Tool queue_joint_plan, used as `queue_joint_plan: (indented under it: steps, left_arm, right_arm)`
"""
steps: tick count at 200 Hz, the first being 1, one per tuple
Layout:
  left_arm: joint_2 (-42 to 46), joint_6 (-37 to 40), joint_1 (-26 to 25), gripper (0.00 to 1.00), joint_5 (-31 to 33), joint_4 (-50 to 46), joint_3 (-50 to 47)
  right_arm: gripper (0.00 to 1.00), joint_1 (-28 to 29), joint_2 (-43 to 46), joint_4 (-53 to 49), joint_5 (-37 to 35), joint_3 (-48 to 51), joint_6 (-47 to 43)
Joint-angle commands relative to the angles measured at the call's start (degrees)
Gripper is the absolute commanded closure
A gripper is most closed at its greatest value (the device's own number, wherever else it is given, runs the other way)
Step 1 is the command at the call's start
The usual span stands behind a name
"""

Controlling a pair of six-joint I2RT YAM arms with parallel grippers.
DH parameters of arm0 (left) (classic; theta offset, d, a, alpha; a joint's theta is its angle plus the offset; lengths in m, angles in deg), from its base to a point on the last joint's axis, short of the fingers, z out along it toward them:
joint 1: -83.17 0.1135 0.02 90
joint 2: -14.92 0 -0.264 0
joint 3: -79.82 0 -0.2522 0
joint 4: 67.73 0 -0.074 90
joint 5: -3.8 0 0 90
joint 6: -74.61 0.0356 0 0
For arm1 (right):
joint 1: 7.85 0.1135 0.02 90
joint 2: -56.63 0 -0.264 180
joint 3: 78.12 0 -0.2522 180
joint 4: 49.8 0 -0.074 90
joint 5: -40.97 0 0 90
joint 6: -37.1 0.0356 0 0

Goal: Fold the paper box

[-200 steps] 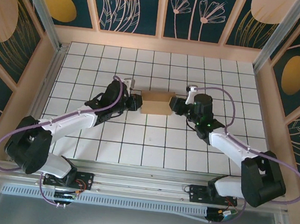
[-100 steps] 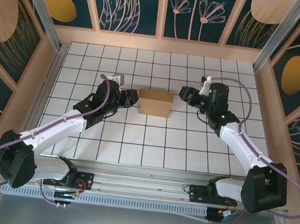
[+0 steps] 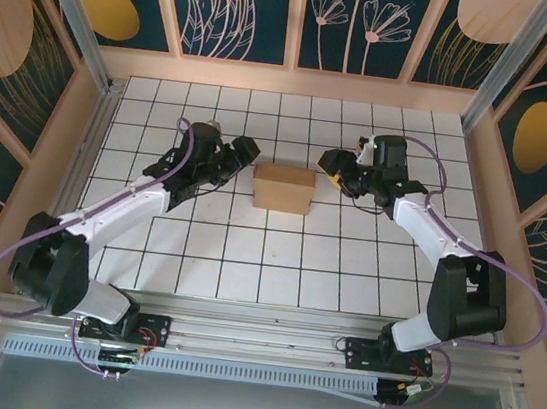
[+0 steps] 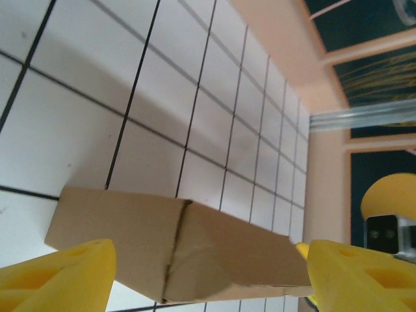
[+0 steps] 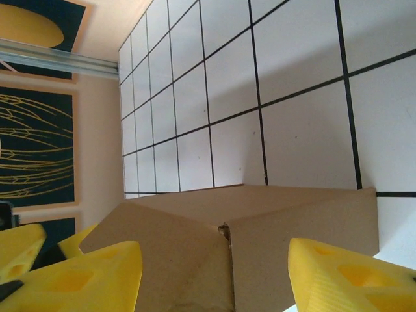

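Gridded table, one paper box, left fingers and right fingers spread.

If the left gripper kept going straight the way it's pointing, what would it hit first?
Most likely the paper box. The left gripper stands open, and its wrist view shows the box lying right ahead between its fingers, though depth is hard to judge.

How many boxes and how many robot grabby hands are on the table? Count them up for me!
Brown cardboard boxes: 1, the paper box
Robot grippers with yellow fingers: 2, the left gripper and the right gripper
Total: 3
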Motion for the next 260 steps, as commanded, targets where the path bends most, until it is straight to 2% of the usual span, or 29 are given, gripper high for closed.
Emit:
queue_joint_plan:
  steps: [1,25,75,101,138,161,188,208,231,260]
  left_arm:
    - [-3.5,0.7,0.0,0.23,-5.5,-0.5,2.4]
    - [-6.3,2.4,0.0,0.32,-6.9,-0.6,2.2]
    - [-8.0,2.8,0.0,0.67,-6.4,-0.3,-1.2]
    - [-9.1,2.6,0.0,0.77,-5.6,0.2,-5.6]
    - [-10.5,3.0,0.0,0.89,-2.0,0.0,-11.5]
    - [-12.1,4.3,0.0,0.89,-1.8,-1.7,-12.5]
    - [-10.6,6.1,0.0,0.75,-2.6,-1.7,-11.2]
    - [-8.5,8.3,0.0,0.65,-0.4,-5.1,-7.5]
    - [-6.0,10.7,0.0,0.58,2.1,-8.0,-3.7]
    - [-3.2,12.4,0.0,0.55,2.9,-9.9,-1.9]
  right_arm:
    - [0.41,1.1,-0.1,1.4,1.9,1.7,2.5]
    - [0.46,1.6,-1.1,1.7,1.7,2.8,2.5]
    - [0.63,2.2,-2.1,3.2,-2.9,6.8,1.6]
    - [0.7,2.8,-2.8,5.9,-6.9,10.8,0.4]
    - [0.73,3.9,-3.9,7.8,-13.1,15.3,-4.1]
    - [0.74,4.5,-4.1,6.7,-14.4,15.3,-5.9]
    - [0.72,4.6,-2.0,5.8,-13.0,13.3,-6.0]
    - [0.69,4.6,-0.3,4.4,-11.5,9.6,-5.5]
    - [0.64,4.6,0.8,2.5,-11.0,4.9,-5.1]
    - [0.63,4.4,1.6,0.4,-11.2,0.9,-5.2]
